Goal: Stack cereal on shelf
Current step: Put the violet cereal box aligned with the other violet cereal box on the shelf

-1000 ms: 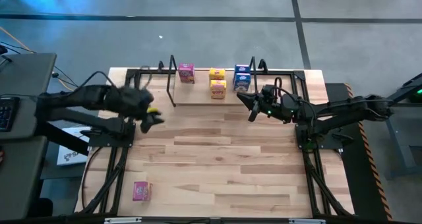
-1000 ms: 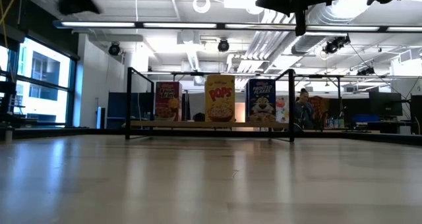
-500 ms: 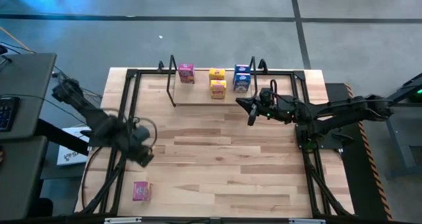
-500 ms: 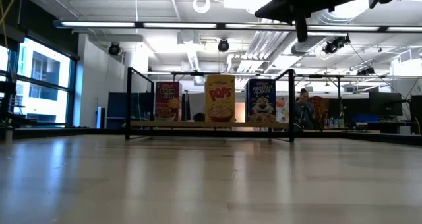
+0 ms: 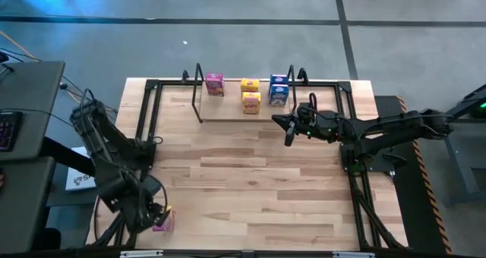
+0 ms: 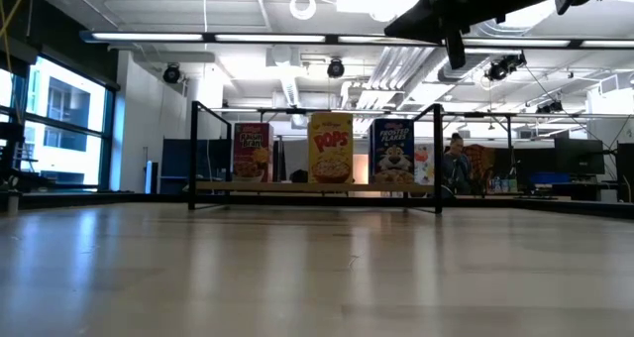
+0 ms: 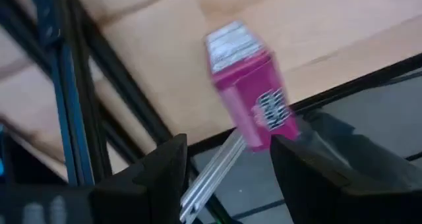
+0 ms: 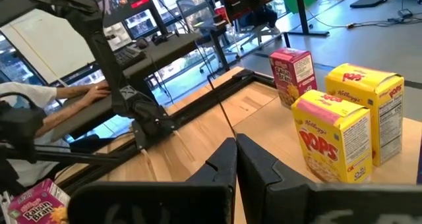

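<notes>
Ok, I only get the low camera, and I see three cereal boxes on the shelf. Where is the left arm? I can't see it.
Observer: The left gripper is at the table's near left corner, right by a loose pink box.
Operator: Is it holding it?
Observer: Not yet. In the left wrist view its fingers are open, with the box showing between them.
Operator: Are there really just three on the shelf?
Observer: No, five. On the shelf, a second yellow box and a second blue box stand behind the ones you see.
</notes>
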`<state>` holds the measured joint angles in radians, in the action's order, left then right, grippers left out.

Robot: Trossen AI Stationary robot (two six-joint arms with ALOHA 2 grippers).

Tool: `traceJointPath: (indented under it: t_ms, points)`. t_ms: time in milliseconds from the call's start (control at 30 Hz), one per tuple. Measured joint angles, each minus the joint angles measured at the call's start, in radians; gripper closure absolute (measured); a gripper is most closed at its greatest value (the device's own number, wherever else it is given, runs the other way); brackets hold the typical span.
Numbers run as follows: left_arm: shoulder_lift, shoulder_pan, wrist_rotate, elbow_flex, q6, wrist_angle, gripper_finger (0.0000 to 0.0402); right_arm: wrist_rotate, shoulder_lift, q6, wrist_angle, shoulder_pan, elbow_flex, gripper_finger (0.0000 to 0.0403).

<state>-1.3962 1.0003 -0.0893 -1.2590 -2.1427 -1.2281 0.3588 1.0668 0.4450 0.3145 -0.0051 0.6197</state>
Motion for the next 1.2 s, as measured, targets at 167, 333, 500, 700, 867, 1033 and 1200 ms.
traceJointPath:
  t_ms: [167,333,500,700,867,1033,1200]
  points:
    - [-0.038,0.011,-0.059,0.0,-0.117,0.006,0.0193,0.0,0.0,0.0,-0.004,0.0,0.0,0.0402]
    - [-0.038,0.011,-0.057,0.0,-0.115,0.021,0.0193,0.0,0.0,0.003,-0.005,0.0,0.0,0.0402]
    - [-0.038,0.011,-0.051,0.0,-0.107,0.022,0.0191,0.0,0.0,0.003,-0.01,0.0,0.0,0.0402]
    - [-0.038,0.011,-0.051,0.0,-0.134,0.023,0.0158,0.0,0.0,0.003,-0.028,0.0,0.0,0.0402]
    - [-0.038,0.011,-0.033,0.0,-0.135,0.023,0.0115,0.006,0.0,0.002,-0.04,0.0,0.0,0.0402]
    - [-0.038,0.002,0.001,0.0,-0.168,0.055,0.0102,0.011,0.0,0.002,-0.042,0.0,0.0,0.0402]
    - [-0.042,0.001,-0.011,0.0,-0.185,0.064,0.0102,0.011,0.0,0.002,-0.042,0.0,0.0,0.0402]
